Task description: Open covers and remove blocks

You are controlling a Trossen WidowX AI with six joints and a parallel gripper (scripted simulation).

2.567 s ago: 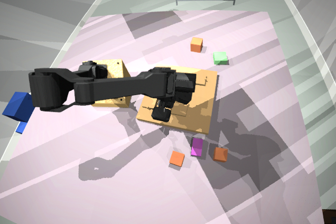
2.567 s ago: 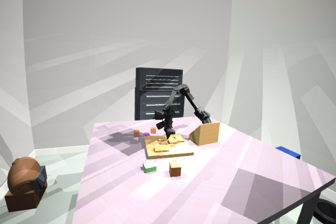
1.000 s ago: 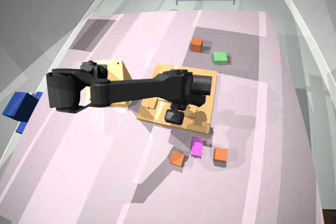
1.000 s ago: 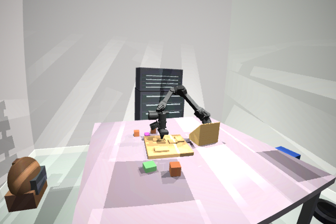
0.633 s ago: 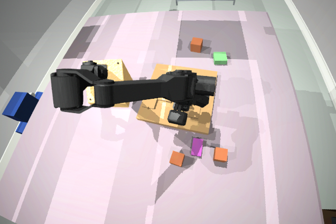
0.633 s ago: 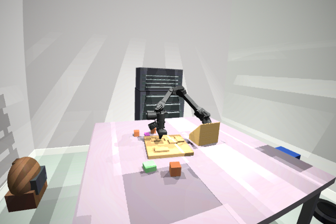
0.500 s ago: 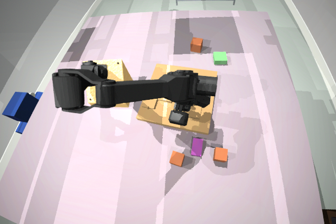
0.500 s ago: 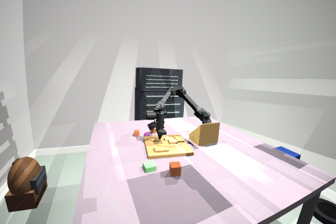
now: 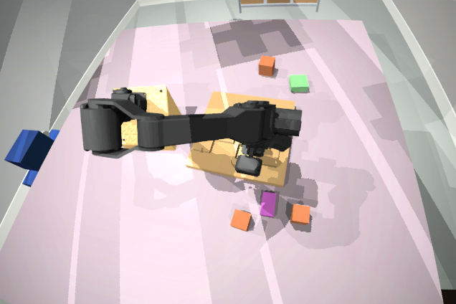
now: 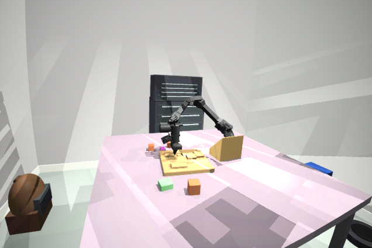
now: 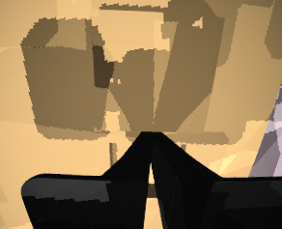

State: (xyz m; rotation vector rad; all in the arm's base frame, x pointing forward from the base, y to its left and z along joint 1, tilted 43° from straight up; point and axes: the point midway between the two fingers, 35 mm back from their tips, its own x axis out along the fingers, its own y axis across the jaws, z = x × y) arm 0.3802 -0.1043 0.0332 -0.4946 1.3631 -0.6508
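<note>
Spreading beneath everything, the pink surface (image 9: pixel 158 256) (image 10: pixel 120 160) is carrying the wooden puzzle board (image 9: pixel 236 175) (image 10: pixel 188 171) (image 11: pixel 8 96), which is lying flat in front of the arm's wedge-shaped mount (image 9: pixel 156 99) (image 10: pixel 231 148). Over the board our black arm (image 9: pixel 210 128) (image 10: pixel 207 111) is arching, its hand (image 9: pixel 247 176) (image 10: pixel 175 154) (image 11: pixel 150 135) pointing down with the fingers closed on nothing. Five blocks are resting beside the board: an orange block (image 9: pixel 266 65) (image 10: pixel 193 186) and a green block (image 9: pixel 298 83) (image 10: pixel 165 184) off one side, and a magenta block (image 9: pixel 268 203) (image 10: pixel 162 148), a second orange block (image 9: pixel 241 219) and a third orange block (image 9: pixel 300 214) off the opposite side. We are probably working a cover with the closed tips, though we cannot tell whether they are touching one. To do this well, we are wanting the tips low against the cover's edge or knob, pushing sideways along its track, or in an arc if it is pinned, without pressing hard into the wood. Shadows are hiding the wells from us, so we are needing a raised look before judging whether any block is remaining. If none is, we are needing only to finish the covers, then lift straight up and withdraw, dragging nothing shut.
</note>
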